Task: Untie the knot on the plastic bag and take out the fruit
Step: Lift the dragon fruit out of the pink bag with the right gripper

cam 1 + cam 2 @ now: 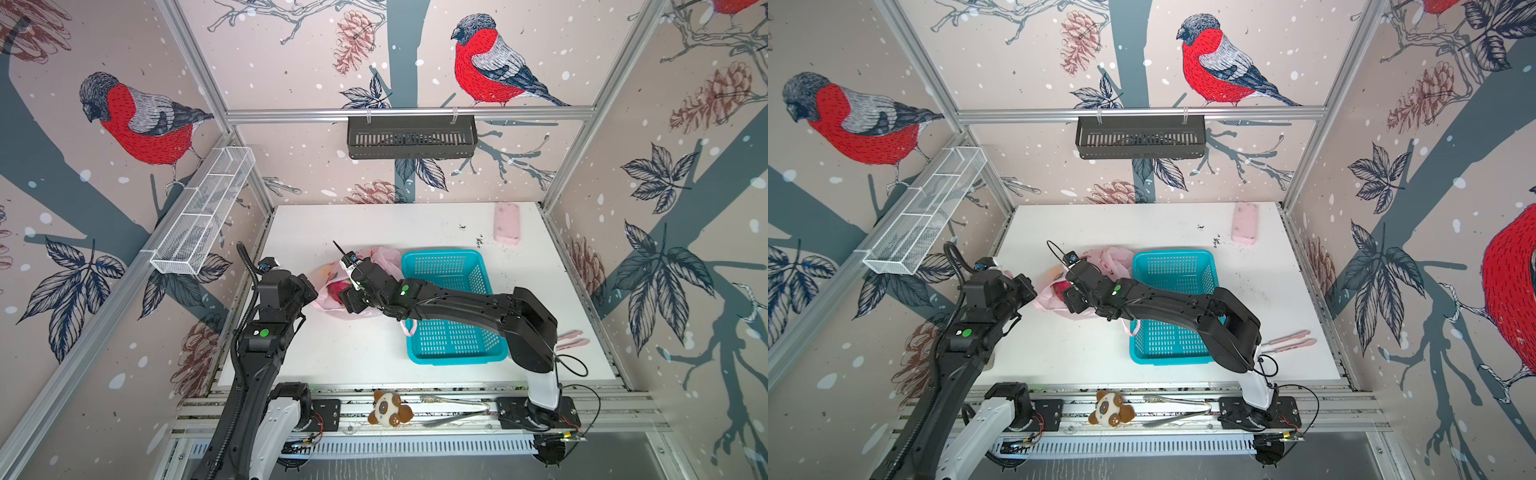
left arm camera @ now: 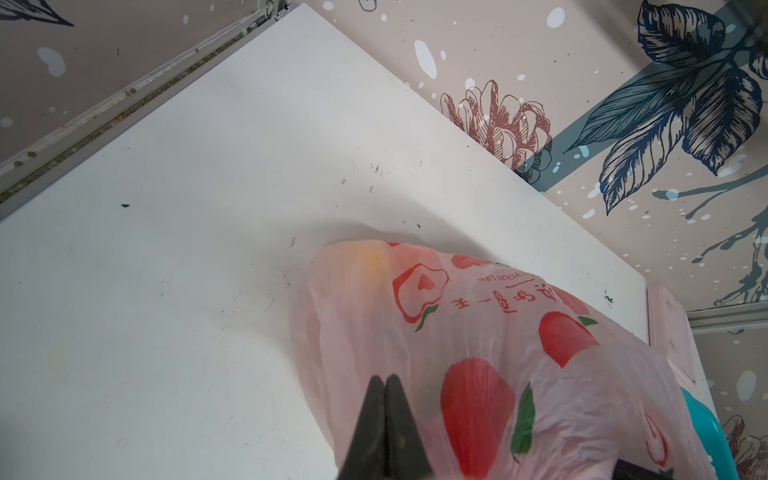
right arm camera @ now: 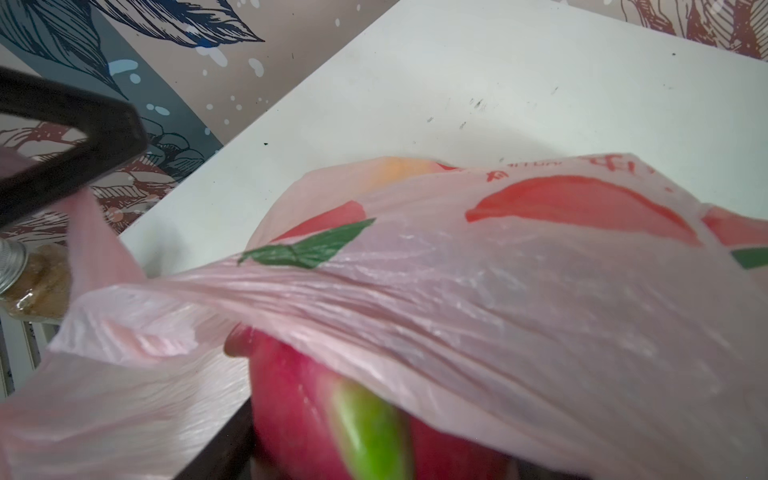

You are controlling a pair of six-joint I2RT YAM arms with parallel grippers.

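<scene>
Nearest, on the front rail (image 1: 457, 409), a plush toy (image 1: 388, 409) lay clear of the work. Beyond it, the left end effector (image 2: 384, 380) was clamped shut, seemingly on a fold of the plastic bag (image 2: 478, 332). The film ran taut from that grip, apparently to keep the bag's mouth lifted and open. The right end effector (image 1: 353, 297) reached across the middle into that mouth, over a magenta dragon fruit (image 3: 299, 407) with a green scale. Whether its jaws had closed on that fruit could not be told, since film and the arm hid them. No tied lump showed, so the knot was judged already undone, with the fruit not yet lifted out. The bag lay on the worktop (image 1: 374, 353) between the two arms, just beside the teal basket (image 1: 453, 340), which probably stood there to receive the fruit. An orange fruit (image 3: 399, 168) glowed through the bag's far side. Farthest, a pink block (image 1: 506, 222) sat near the back wall.
</scene>
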